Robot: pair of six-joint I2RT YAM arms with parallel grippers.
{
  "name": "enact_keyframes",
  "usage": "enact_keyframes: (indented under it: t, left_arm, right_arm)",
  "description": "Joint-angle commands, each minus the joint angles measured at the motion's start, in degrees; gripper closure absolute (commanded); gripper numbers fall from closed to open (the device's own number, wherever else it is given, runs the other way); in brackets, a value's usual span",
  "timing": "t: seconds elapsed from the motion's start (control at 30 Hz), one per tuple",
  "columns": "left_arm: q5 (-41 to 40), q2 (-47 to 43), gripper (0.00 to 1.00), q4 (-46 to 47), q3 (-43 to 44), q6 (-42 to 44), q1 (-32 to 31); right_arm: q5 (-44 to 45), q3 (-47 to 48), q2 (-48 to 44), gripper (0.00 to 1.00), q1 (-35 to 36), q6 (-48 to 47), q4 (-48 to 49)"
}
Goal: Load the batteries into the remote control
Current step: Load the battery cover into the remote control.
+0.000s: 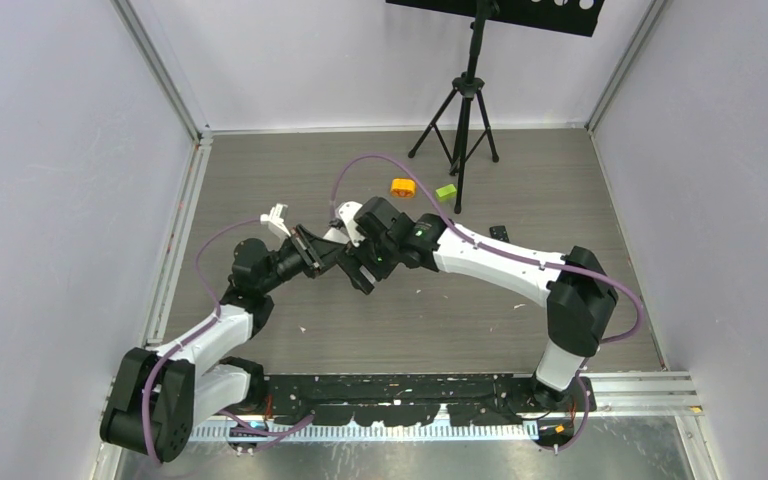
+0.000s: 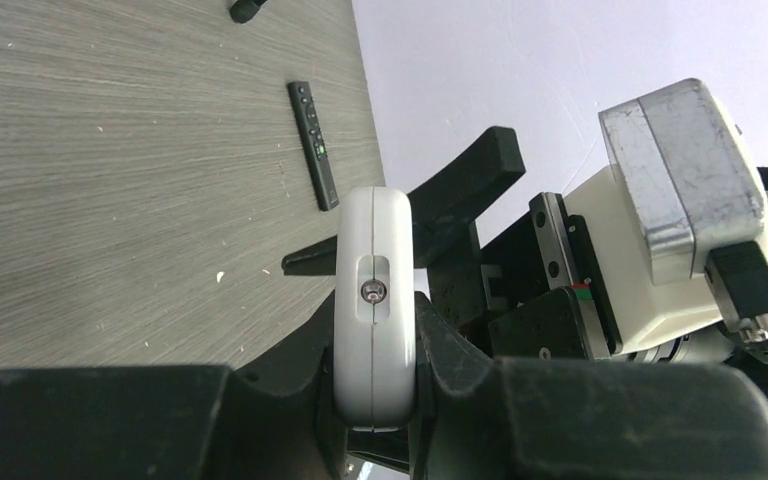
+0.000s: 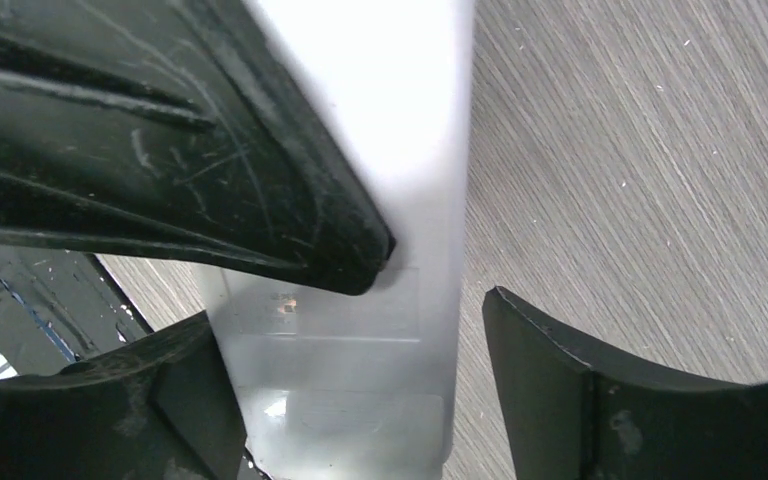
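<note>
Left pincer point(image 2: 375, 335) clamped on white remote point(image 2: 373, 250) | right pincer point(image 3: 350, 310) jaws apart, straddling it

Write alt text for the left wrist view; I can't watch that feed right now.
The left tool clamps a white remote seen end-on. The right tool is just behind it, with its black fingers open on either side of the remote. Farther off, a slim black remote lies on the grey table.

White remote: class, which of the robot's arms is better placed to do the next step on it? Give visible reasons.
Probably right. The left end effector is shut on the white remote as holder; the right end effector stands open around it, free to work.
</note>
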Motion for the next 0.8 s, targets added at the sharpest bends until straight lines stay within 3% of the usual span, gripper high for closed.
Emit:
enact_keyframes:
  t: [0.0,0.13,0.37,0.47,0.77]
  left_arm:
    - [1.0,-0.7,1.0,0.6,1.9,-1.1,-0.1]
    - [0.6,-0.7,1.0,0.2,2.2,-1.1,-0.1]
    - [0.5,-1.1,1.0,-0.9,3.2,-0.7,0.0]
    - [0.3,-1.5,1.0,-1.3,3.9,-1.4,0.0]
    - [-2.7,-5.1,1.0,-0.8,4.8,-7.7,0.0]
  right_arm:
    - [1.8,1.9,-3.4,0.15,0.2,2.0,1.6]
    - [0.6,1.5,-6.3,0.09,0.0,3.3,2.0]
    - [-8.2,-5.6,-16.6,0.08,-3.8,10.6,8.8]
    - [-7.8,-10.3,-21.4,0.08,-6.5,18.7,13.3]
    - [0.5,-28.9,-30.8,0.14,-9.4,56.8,35.3]
